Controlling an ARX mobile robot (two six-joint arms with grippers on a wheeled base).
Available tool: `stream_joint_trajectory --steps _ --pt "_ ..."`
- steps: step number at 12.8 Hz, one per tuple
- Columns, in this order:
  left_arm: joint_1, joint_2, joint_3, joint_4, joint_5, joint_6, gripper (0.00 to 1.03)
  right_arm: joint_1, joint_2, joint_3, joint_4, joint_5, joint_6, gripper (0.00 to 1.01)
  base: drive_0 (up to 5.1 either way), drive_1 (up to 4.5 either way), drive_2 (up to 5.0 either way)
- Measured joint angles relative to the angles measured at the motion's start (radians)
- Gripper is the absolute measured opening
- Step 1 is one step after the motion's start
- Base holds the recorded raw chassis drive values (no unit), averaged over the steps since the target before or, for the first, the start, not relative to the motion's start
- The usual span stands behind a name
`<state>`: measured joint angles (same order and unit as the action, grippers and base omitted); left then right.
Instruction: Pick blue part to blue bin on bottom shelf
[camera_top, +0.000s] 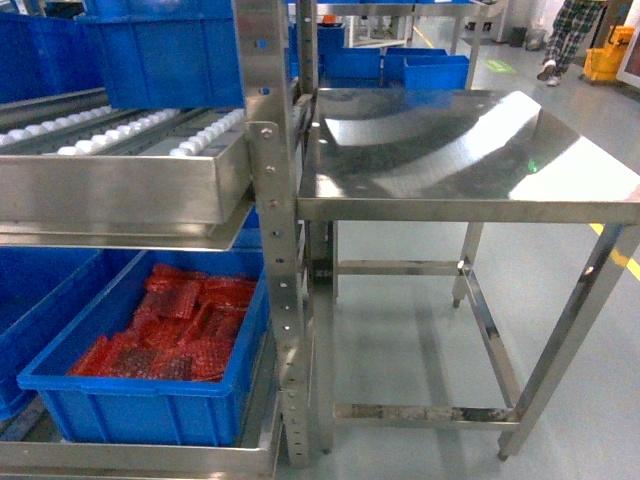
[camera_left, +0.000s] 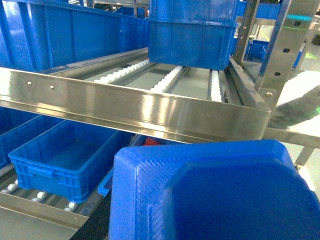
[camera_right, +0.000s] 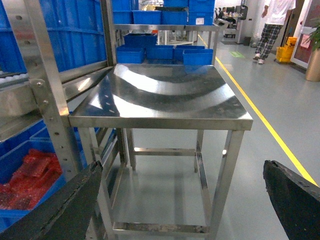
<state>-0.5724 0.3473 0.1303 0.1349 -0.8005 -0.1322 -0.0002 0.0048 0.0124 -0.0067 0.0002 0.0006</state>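
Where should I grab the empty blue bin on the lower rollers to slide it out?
Probably the moulded handle on the empty blue bin's near wall, fingers coming level from the front. The steel rail overhangs it, blocking a top approach, and the handle faces outward.

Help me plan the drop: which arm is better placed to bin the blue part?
Left. The blue part sits close under its camera, facing the blue bin; the right claw faces the steel table.
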Motion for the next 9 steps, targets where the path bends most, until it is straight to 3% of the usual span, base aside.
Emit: stream_joint_trajectory --steps 9 --pt "0.000 -0.001 0.000 0.000 0.000 0.000 0.43 0.000 0.000 0.000 0.002 0.000 0.000 0.98 -5.1 2.38 2.4"
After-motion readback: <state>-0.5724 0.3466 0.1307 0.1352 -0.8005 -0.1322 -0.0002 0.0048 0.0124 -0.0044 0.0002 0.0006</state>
